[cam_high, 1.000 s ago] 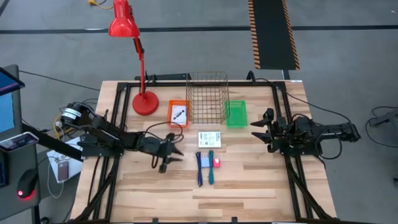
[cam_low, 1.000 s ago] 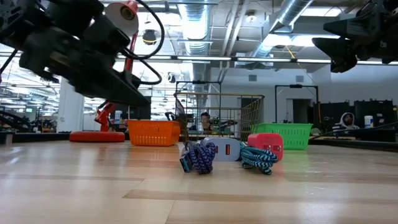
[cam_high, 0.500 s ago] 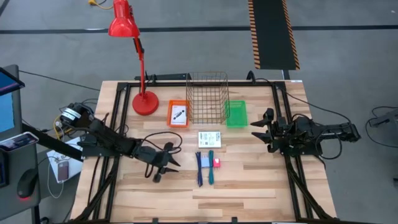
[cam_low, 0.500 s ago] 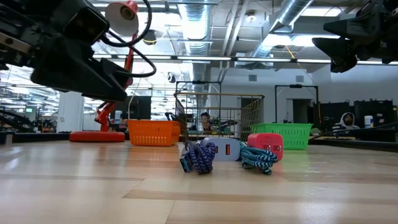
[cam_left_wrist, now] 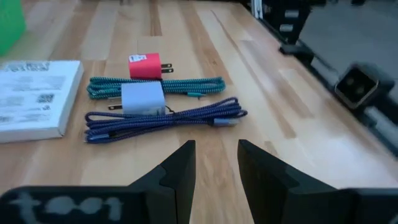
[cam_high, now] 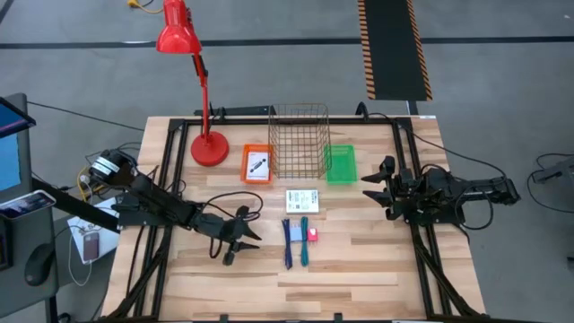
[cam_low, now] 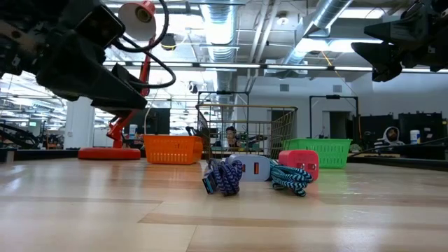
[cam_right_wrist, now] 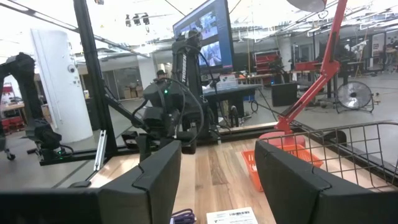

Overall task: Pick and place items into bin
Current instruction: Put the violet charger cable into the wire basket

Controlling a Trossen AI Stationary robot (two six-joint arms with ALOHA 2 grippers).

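Cables (cam_left_wrist: 163,118) lie bundled beside two plugs; left gripper (cam_high: 235,240), fingers parted and empty, faces them for pickup. Right gripper (cam_high: 381,188) waits, fingers apart.

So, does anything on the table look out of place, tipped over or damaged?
Nothing stands out. The blue cable and teal cable lie bundled side by side. The white box lies flat between them and the bins. The orange bin, wire basket and green bin stand upright in a row. No spill or damage shows.
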